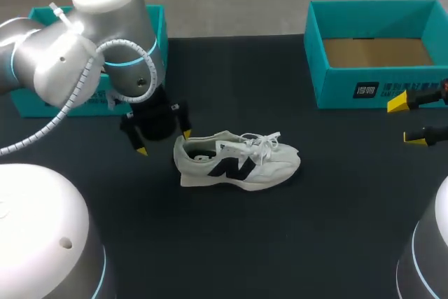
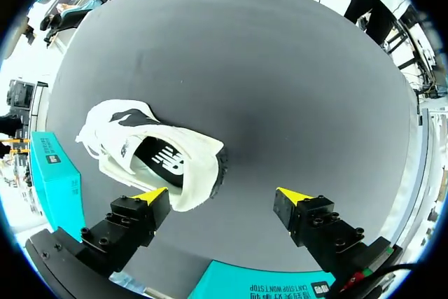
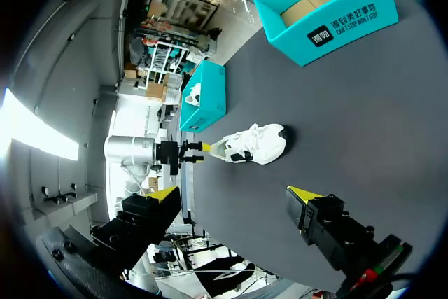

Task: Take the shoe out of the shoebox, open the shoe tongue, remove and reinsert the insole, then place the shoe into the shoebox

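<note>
The shoe (image 1: 236, 162) is out of the box. It stands on its sole in the middle of the dark surface (image 1: 231, 243). Its toe points right and its heel points left, so its long line runs left to right across the surface. The hole for the foot faces up, with the laces lying over the tongue.

The left pincer (image 1: 164, 142) hangs just by the heel. It is open wide and holds nothing. In the left wrist view, one finger (image 2: 148, 196) is close to the heel, and the other is far off to the side. The right pincer (image 1: 406, 120) is far away at the right, near the empty shoebox (image 1: 350, 89). It is open wide too, with nothing in it. A second box (image 3: 207, 103) sits far left.

What could go wrong? The shoe looks light and nothing holds it down. If the left pincer closes from here, I think only one finger would meet the heel. That would push the shoe or spin it, not grab it. A finger could also catch in the loose laces and drag the shoe along. If the shoe tips over on its side, the tongue and insole would be harder to reach.
</note>
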You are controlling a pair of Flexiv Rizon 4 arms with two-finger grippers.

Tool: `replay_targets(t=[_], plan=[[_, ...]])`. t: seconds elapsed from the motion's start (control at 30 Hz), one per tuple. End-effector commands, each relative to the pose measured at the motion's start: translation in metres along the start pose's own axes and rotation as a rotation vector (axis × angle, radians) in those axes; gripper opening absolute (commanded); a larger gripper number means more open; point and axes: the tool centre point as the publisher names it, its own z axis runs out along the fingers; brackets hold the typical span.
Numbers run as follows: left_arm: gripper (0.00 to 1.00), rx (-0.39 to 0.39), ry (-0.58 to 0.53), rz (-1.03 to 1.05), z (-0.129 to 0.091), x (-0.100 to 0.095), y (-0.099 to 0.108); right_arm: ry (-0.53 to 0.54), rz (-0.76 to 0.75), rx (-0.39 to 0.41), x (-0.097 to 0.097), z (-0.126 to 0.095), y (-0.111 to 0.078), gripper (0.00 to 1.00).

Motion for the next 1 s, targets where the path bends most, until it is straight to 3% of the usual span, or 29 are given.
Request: replay_targets(t=[0.03,0.17,0.2,0.23,0.37,0.4,0.83,1.0], plan=[[1.00,-0.005,0.002,0.001,-0.001,0.000,-0.001,-0.003,0.001,-0.002,0.000,0.000,-0.001,1.00],[1.00,-0.005,0.002,0.001,-0.001,0.000,-0.001,-0.003,0.001,-0.002,0.000,0.000,-0.001,1.00],[1.00,0.116,-0.027,-0.105,-0.003,0.003,0.004,-0.003,0.001,-0.002,0.000,0.000,-0.001,1.00],[1.00,0.174,-0.062,-0.142,-0.004,0.006,0.006,-0.003,0.001,-0.002,0.000,0.000,-0.001,1.00],[1.00,0.298,-0.198,-0.333,-0.015,0.012,0.012,-0.003,0.001,-0.002,0.000,0.000,-0.001,1.00],[1.00,0.297,-0.228,-0.354,-0.018,0.013,0.012,-0.003,0.001,-0.002,0.000,0.000,-0.001,1.00],[1.00,0.644,-0.748,-0.644,-0.033,0.038,0.008,-0.003,0.001,-0.002,0.000,0.000,-0.001,1.00],[1.00,0.700,-0.858,-0.706,-0.029,0.051,0.009,-0.003,0.001,-0.002,0.000,0.000,-0.001,1.00]])
